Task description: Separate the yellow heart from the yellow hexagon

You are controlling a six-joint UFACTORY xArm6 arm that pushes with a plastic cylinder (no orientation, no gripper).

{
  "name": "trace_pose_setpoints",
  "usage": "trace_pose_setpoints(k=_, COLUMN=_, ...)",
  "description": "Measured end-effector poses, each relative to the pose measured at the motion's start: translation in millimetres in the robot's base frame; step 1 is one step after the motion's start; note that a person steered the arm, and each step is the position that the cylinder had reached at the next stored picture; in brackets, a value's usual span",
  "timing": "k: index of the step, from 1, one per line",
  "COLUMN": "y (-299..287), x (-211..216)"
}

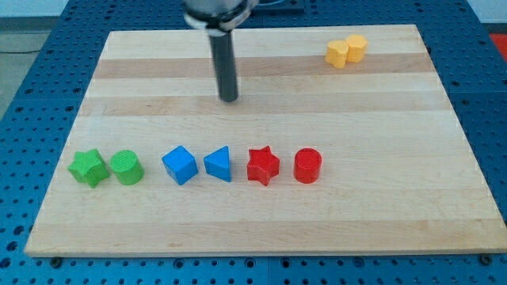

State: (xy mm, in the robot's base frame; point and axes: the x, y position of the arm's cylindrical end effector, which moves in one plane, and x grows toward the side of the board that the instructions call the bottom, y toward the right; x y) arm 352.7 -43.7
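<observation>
The yellow heart [338, 53] and the yellow hexagon [356, 47] sit touching each other near the view's top right of the wooden board [261, 214], the heart on the left. My tip [229, 99] rests on the board in the upper middle, well to the left of and a little below both yellow blocks, touching no block.
A row of blocks lies across the lower part of the board: a green star [88, 167], a green cylinder [127, 168], a blue cube [180, 165], a blue triangle [219, 164], a red star [263, 165], a red cylinder [307, 165].
</observation>
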Motion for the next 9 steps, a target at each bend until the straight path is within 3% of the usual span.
trace_pose_setpoints(k=2, y=87.0, x=-112.5)
trace_pose_setpoints(k=3, y=157.5, x=-136.9)
trace_pose_setpoints(k=4, y=189.8, x=-125.8)
trace_pose_setpoints(k=6, y=186.8, x=-67.9)
trace_pose_setpoints(k=8, y=122.7, x=-72.0)
trace_pose_setpoints(k=9, y=122.3, x=-53.6)
